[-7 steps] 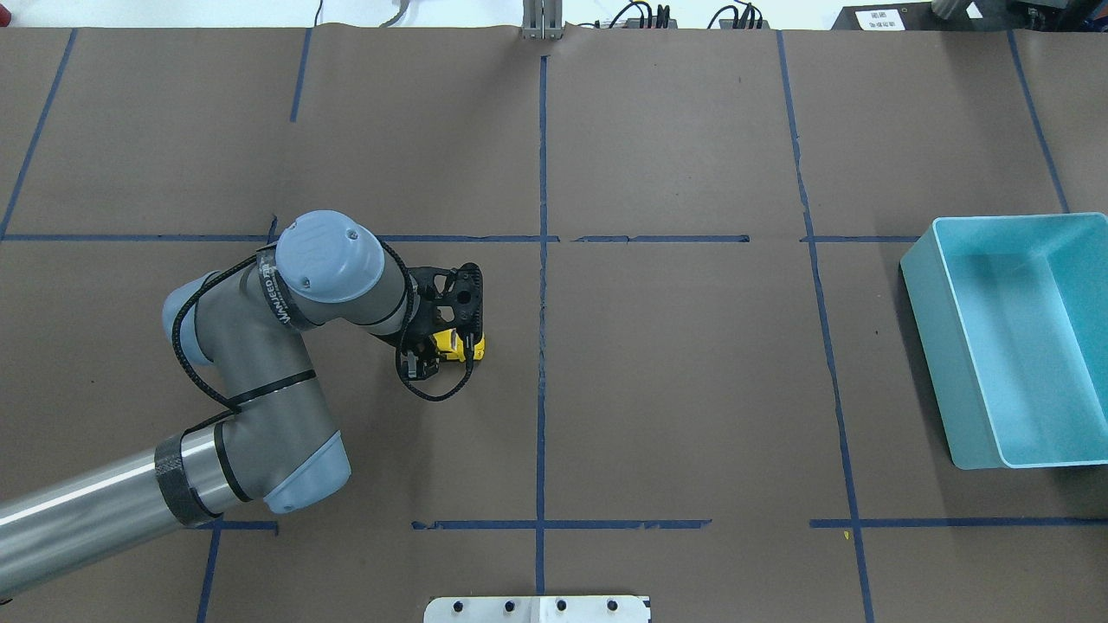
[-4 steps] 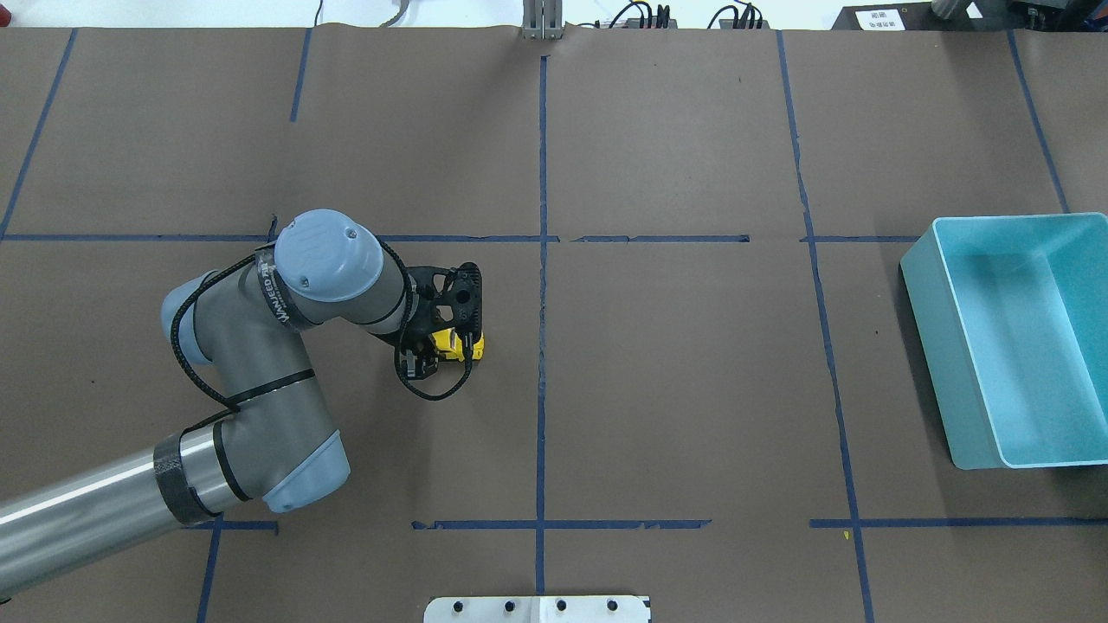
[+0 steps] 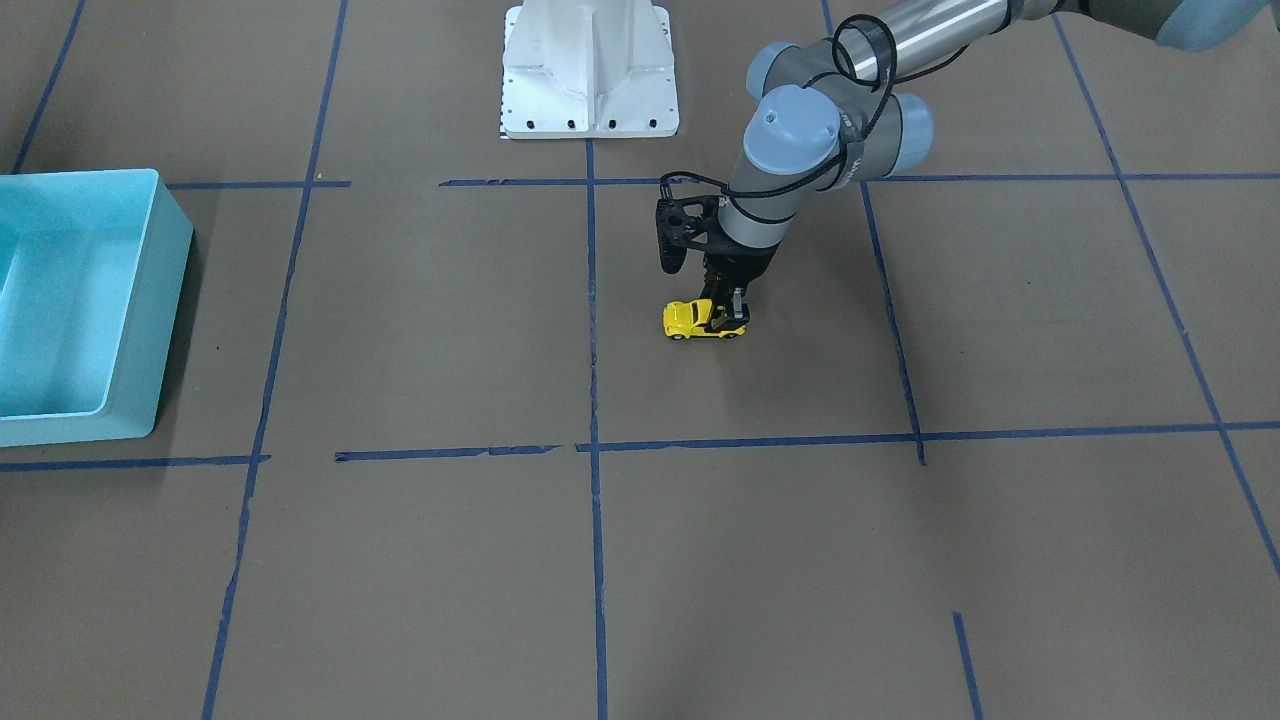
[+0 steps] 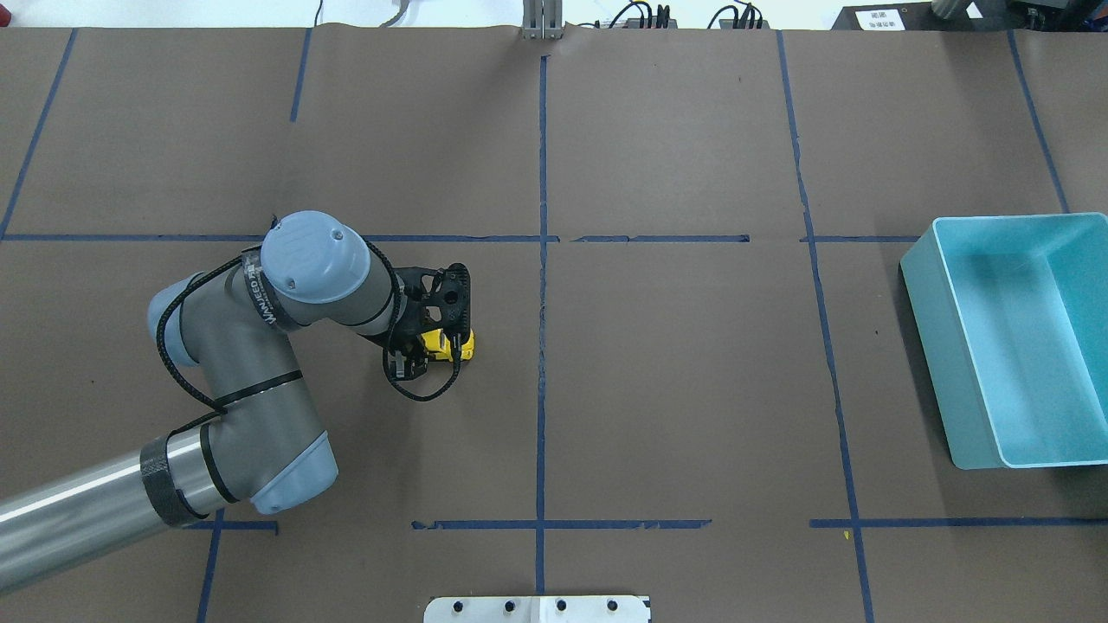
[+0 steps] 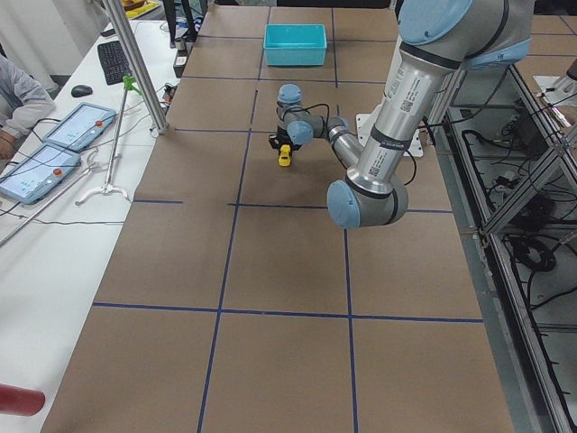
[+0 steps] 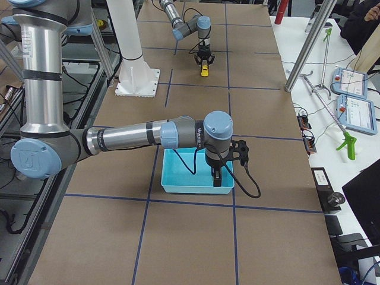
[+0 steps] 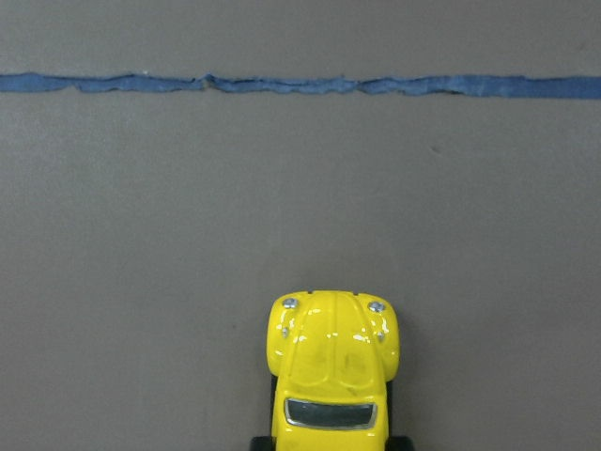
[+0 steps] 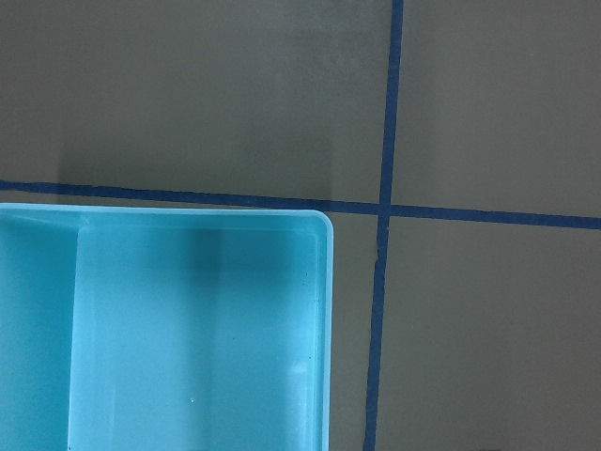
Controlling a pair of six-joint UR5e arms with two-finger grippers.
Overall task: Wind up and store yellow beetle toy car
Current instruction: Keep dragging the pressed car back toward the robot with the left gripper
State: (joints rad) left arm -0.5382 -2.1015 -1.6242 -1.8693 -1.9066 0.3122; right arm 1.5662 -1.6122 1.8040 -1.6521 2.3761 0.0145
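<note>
The yellow beetle toy car [image 3: 690, 319] is seen on the brown tabletop [image 4: 692, 389], well apart from the light blue bin [image 4: 943, 346], on the robot's left side of it. Between the car and the bin a long blue tape line [image 4: 542, 346] is laid across the tabletop. The car is upright on its wheels and its rounded nose is turned toward the side where the bin stands. Whether the wheels are pressed on the paper or lifted a little cannot be told.

The left tool [image 3: 728, 315] is pointed straight down at the car, and its two black fingers are closed narrowly on the rear part of the yellow body, one finger on each side. In the left wrist view only the bonnet, the two small headlights and the dark windscreen are shown, with a tape line further ahead in the direction of the bin. A black cable is looped around the left wrist.

The right tool [image 6: 217, 178] is held over the bin, close to one of its long walls. It is shown only in the side view, so it cannot be told how far its fingers are apart. In the right wrist view one rounded corner of the bin is seen from above, and just beside this corner two tape lines are crossed.
</note>
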